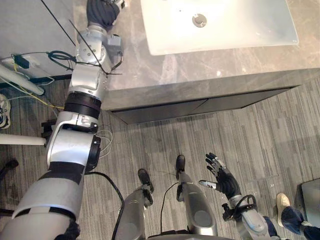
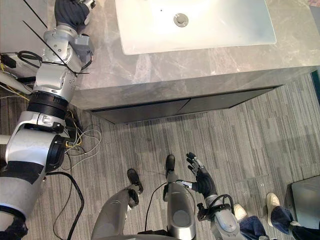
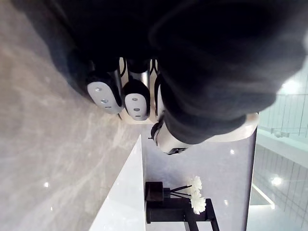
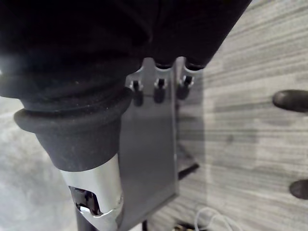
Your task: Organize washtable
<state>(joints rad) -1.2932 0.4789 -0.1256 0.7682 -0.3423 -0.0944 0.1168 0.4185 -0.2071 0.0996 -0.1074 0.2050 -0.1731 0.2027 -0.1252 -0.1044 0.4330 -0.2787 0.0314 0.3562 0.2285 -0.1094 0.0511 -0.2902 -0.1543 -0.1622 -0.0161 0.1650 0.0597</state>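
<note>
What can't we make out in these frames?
Left hand: cut off by the top edge in both eye views; its dark cover blocks its wrist view, so its grasp is unreadable.
Sink: far rim cut off by the top edge, eye views.
Dark holder with white flowers: small, partly past the bottom edge, left wrist view.
Person's shoe: wearer cut off by the corner.

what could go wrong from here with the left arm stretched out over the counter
1. The left hand is over the countertop beside the sink. A dark vase of white flowers and a black faucet show past it, so a careless reach might tip the vase.
2. The right hand hangs open and low, near a person's shoe. A swing could strike them.
</note>
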